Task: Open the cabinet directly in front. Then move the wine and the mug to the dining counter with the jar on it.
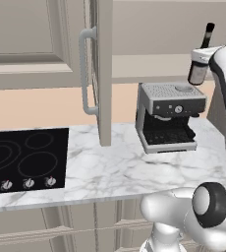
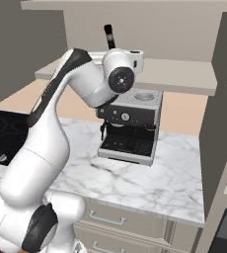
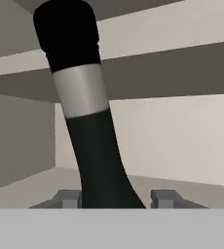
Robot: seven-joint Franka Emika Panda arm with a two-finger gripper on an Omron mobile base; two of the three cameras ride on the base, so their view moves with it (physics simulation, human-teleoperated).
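Note:
The cabinet stands open, its left door [image 1: 104, 74] swung out edge-on with its curved silver handle [image 1: 85, 74], and its shelf [image 2: 160, 74] is bare on the right. The wine [image 3: 92, 146] is a dark bottle with a black cap and a pale band on its slim neck, and it leans a little. Its neck [image 1: 208, 33] also sticks up over my hand [image 2: 109, 37]. My gripper [image 3: 116, 199] reaches into the cabinet, with one fingertip [image 3: 67, 199] on each side of the bottle's upper body, shut on it. The mug, the dining counter and the jar are out of view.
A silver espresso machine [image 1: 169, 115] stands on the marble counter [image 1: 115, 167] right below the cabinet and under my arm. A black cooktop [image 1: 26, 157] lies to the left. The cabinet's right door [image 2: 224, 99] hangs open on the right.

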